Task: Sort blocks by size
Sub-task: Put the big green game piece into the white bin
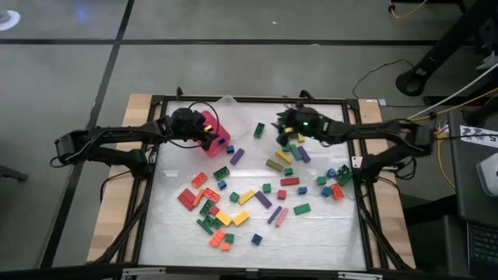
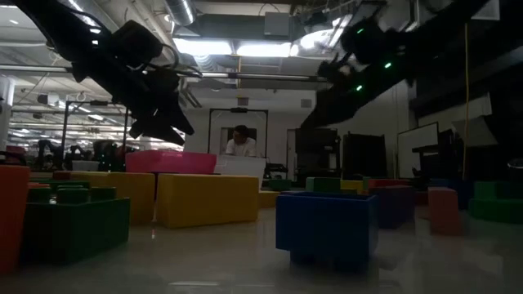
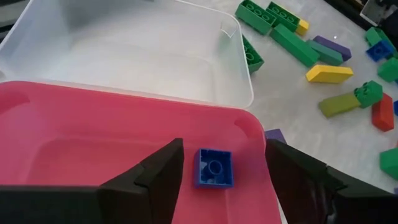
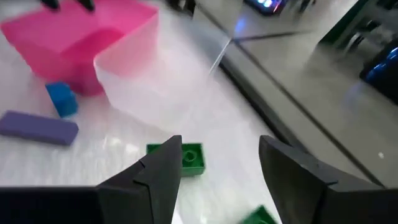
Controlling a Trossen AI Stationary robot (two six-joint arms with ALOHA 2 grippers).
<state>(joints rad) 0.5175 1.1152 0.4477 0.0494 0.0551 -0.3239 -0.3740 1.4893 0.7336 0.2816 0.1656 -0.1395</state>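
— Left gripper [image 3: 221,177]?
— Jaws wide, holding nothing, poised over the pink tray [image 3: 74,143]; one small blue brick [image 3: 214,168] lying loose inside, between the fingers.
— Right gripper [image 4: 217,171]?
— Also spread wide and empty, above a green brick [image 4: 189,157] beside the clear tray [image 4: 155,74].
— Rest of the blocks [image 1: 257,198]?
— Scattered across the table [image 1: 311,233], some close to the trays; purple bar [image 4: 38,127] and blue cube [image 4: 62,99] just beside the pink one.

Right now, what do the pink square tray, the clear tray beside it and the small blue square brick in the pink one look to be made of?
Pink square tray: likely moulded plastic, opaque, soft sheen, rounded rim. Clear tray: thin translucent plastic, the table showing through its wall. Small blue square brick: hard glossy plastic, judging by its moulded hollow underside and crisp edges.
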